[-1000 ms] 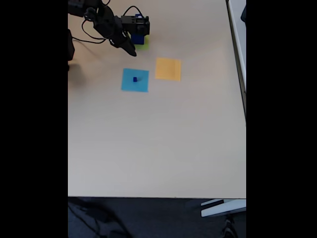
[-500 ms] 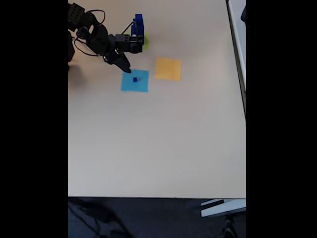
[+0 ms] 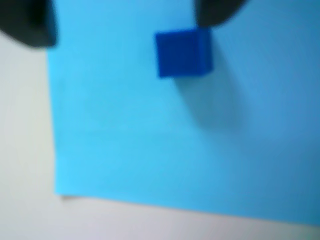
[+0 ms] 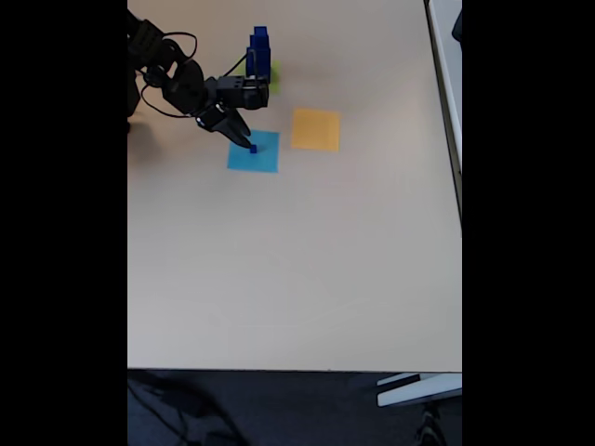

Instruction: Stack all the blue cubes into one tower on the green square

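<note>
A tower (image 4: pixel 259 51) of dark-blue cubes stands on the green square (image 4: pixel 271 74) at the back of the table in the fixed view. One tiny blue cube (image 3: pixel 183 52) sits apart on a flat light-blue square (image 3: pixel 150 140); it is small in the fixed view too (image 4: pixel 253 149). My gripper (image 4: pixel 245 141) hangs low over that cube. In the wrist view the gripper (image 3: pixel 122 17) is open, its dark fingertips (image 3: pixel 27 22) set wide apart at the top edge, and the cube lies just below the right one, not gripped.
An orange-yellow square (image 4: pixel 316 129) lies flat to the right of the light-blue square (image 4: pixel 253 158). The arm's body and cables (image 4: pixel 163 60) occupy the table's back left corner. The beige table (image 4: pixel 297 269) stretches wide toward the near edge.
The gripper has left the tower on the green square and swung down toward the near side, onto the light-blue square, ending over the tiny cube.
</note>
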Controlling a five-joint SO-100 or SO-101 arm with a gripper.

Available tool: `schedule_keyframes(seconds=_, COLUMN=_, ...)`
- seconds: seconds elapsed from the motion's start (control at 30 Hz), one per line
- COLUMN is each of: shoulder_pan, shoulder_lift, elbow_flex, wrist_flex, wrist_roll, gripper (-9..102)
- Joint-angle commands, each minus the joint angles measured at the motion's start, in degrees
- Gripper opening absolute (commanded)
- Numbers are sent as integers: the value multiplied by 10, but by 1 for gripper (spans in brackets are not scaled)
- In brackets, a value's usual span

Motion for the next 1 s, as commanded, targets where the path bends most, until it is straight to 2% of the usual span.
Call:
schedule_keyframes(seconds=0.0, shoulder_pan=-6, shoulder_lift=-4, elbow_flex=5, wrist_flex=-36, wrist_roll=10, gripper=13)
schedule_keyframes(seconds=0.47, shoulder_pan=-13, shoulder_lift=-92, elbow_flex=33, wrist_flex=-159, wrist_roll=18, gripper=12)
schedule_keyframes(seconds=0.97, shoulder_pan=4, shoulder_lift=-166, elbow_flex=4, wrist_flex=-200, wrist_roll=4, gripper=11)
